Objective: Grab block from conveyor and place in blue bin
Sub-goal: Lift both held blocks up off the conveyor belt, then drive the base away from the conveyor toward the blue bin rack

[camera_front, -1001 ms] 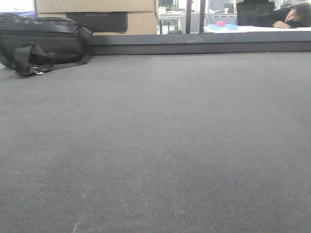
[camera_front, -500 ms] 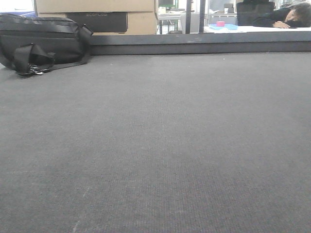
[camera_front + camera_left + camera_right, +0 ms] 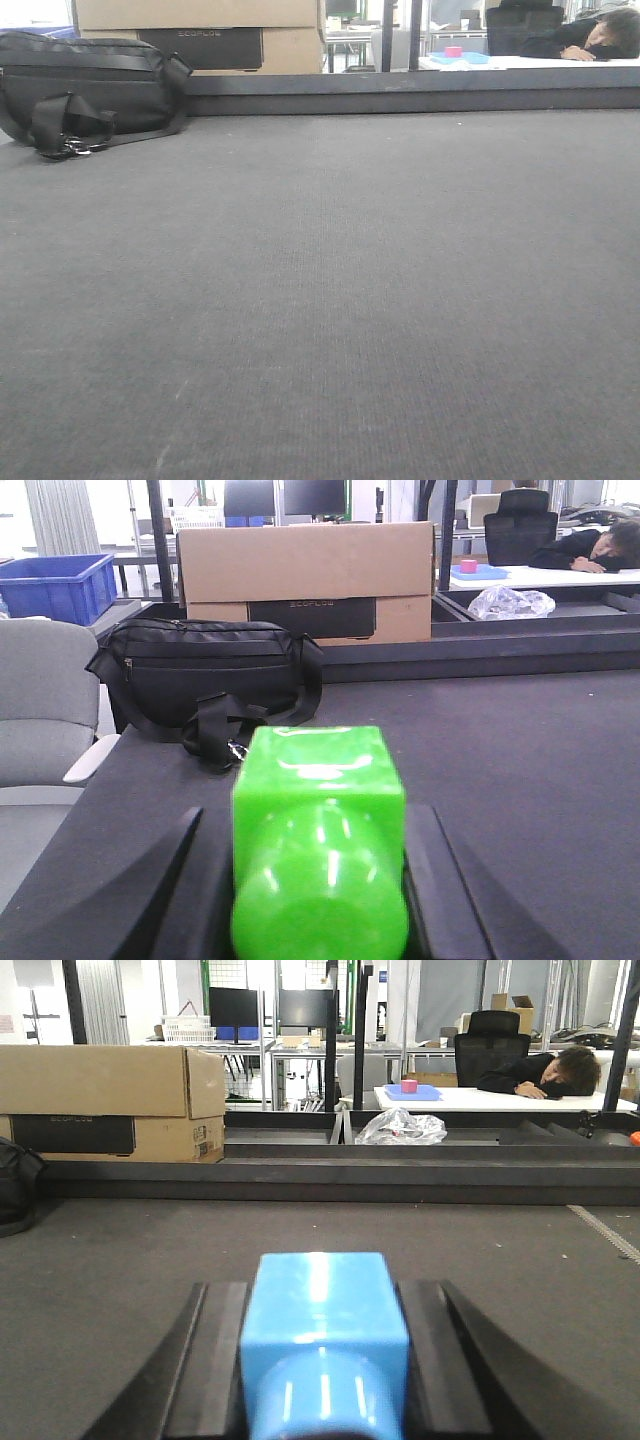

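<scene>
I read left gripper clamped on bright green plastic block, right gripper on light blue plastic block, both apparently above dark grey woven conveyor belt. Grab done. Remaining: drop into blue plastic bin, beyond belt's far left corner.

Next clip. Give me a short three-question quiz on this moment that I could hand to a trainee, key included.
1. Multiple choice: which gripper holds the green block? A left; B right; C neither.
2. True or false: the right gripper is empty.
3. Fill in: the black bag on the conveyor lies in front of a ___ box.
Key: 1 A, the left gripper. 2 False, it holds a blue block. 3 Cardboard: the cardboard box stands behind the bag.
</scene>
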You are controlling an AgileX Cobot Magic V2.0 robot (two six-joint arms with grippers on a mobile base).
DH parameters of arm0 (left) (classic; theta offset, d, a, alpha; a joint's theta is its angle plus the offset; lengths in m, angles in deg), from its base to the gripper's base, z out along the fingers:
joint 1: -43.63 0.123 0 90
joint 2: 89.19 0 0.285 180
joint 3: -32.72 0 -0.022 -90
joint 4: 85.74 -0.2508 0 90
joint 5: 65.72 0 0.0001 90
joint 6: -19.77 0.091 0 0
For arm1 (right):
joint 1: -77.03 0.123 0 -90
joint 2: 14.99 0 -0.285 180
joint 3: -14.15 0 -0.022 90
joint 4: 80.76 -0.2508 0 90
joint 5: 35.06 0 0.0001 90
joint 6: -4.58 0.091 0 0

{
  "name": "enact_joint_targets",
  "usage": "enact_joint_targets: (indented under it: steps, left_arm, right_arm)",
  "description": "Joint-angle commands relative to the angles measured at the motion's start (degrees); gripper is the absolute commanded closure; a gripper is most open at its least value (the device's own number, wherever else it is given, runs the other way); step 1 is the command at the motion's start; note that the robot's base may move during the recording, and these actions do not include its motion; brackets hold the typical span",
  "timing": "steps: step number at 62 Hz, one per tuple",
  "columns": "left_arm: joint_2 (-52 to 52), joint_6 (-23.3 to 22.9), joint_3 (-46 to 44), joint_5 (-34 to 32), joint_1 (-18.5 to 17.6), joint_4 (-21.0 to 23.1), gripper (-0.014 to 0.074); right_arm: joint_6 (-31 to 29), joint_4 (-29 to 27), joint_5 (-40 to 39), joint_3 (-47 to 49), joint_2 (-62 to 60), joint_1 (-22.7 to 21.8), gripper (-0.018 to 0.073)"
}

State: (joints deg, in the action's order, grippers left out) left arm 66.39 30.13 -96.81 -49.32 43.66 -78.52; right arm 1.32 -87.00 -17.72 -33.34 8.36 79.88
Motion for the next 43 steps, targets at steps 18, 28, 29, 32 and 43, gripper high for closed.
enact_joint_targets:
  steps: [18,28,29,32,43]
  left_arm:
    - [0.3,0.0,-0.5,-1.1,-0.3,-0.1,0.0708]
    - [0.3,0.0,-0.5,-1.1,-0.3,-0.1,0.0708]
    - [0.3,0.0,-0.5,-1.1,-0.3,-0.1,0.0708]
    - [0.3,0.0,-0.5,-1.1,-0.3,-0.1,0.0708]
    - [0.3,0.0,-0.5,-1.1,-0.3,-0.1,0.0708]
  right_arm:
    - [-0.2,0.4,-1.1,0.5,-0.2,-0.3,0.0721]
    - [-0.2,0.4,-1.1,0.5,-0.2,-0.3,0.0721]
    - [-0.2,0.4,-1.1,0.5,-0.2,-0.3,0.0721]
    - [-0.2,0.4,-1.1,0.5,-0.2,-0.3,0.0721]
    - [-0.2,0.4,-1.1,0.5,-0.2,-0.3,0.0721]
